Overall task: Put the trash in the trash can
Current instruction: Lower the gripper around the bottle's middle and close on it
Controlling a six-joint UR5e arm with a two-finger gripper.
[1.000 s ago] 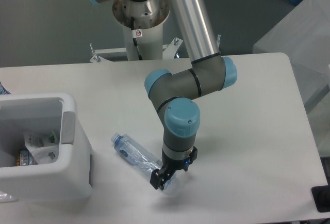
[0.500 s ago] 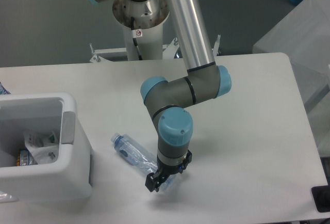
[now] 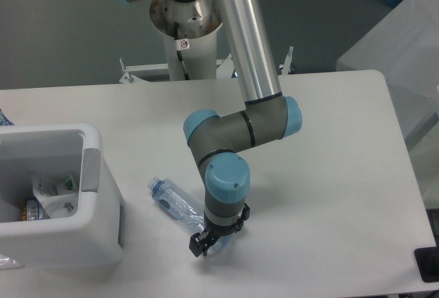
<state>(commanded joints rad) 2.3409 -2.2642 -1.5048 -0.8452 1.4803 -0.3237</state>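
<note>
The clear plastic bottle (image 3: 171,200) lies flat on the white table, blue cap toward the upper left. My gripper (image 3: 206,243) points down over the bottle's base end, its black fingers (image 3: 196,246) apart on either side of it, so it looks open. The white boxy trash can (image 3: 62,243) stands at the left edge with a grey panel (image 3: 90,169) on its right wall. Inside it lies the crumpled clear wrapper (image 3: 53,189) with a bit of green showing. The bottle's base is partly hidden by my wrist.
The arm's base column (image 3: 186,30) rises behind the table's far edge. A grey covered block (image 3: 405,58) stands off the table's right side. A small black object (image 3: 429,262) sits at the lower right corner. The table's front edge is close below the gripper.
My gripper has shifted left and slightly down along the bottle's base end. The bottle and the trash can have stayed where they were.
</note>
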